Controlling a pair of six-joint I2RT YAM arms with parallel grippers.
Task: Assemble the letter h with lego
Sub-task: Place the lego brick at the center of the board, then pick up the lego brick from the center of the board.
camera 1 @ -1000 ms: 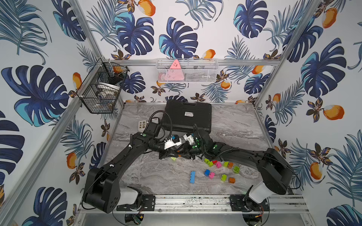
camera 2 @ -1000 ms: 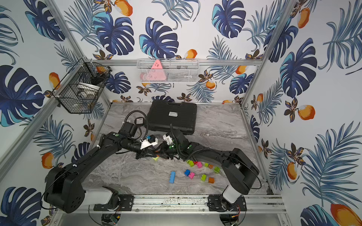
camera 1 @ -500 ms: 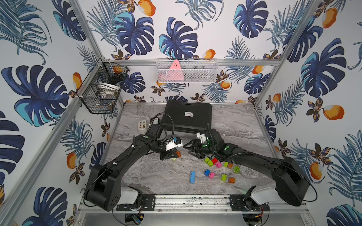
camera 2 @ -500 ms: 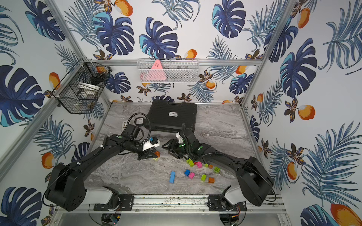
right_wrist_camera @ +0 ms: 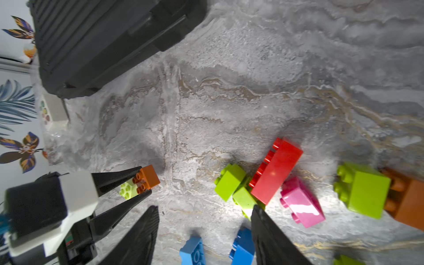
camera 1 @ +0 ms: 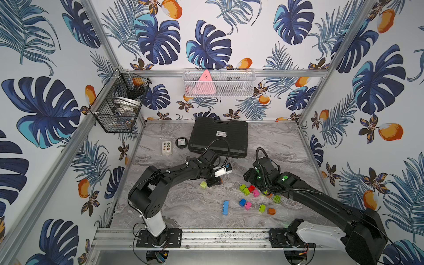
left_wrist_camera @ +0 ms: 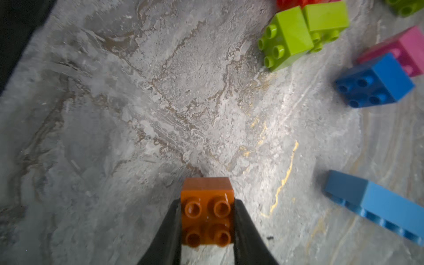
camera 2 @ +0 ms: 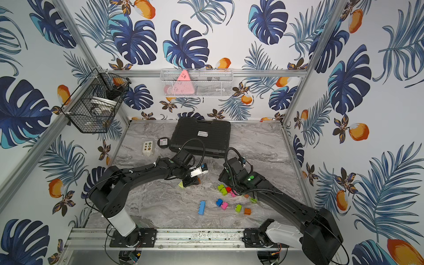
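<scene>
The small orange studded plastic brick (left_wrist_camera: 207,213) was light, rigid and glossy. It would slip unless pinched on its flat sides, as my left tool (left_wrist_camera: 207,203) clamped it, low over the grey marbled table (left_wrist_camera: 137,91). My right tool (right_wrist_camera: 204,208) hung open and empty near a long red plastic brick (right_wrist_camera: 275,169).

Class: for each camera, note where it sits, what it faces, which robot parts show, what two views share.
Top views: high in front, looking down at the table; left arm, right arm.
Left wrist: on that arm, facing the table; left gripper clamps an orange brick.
Right wrist: on that arm, facing loose bricks; right gripper, open.
Both wrist views share the orange brick.
</scene>
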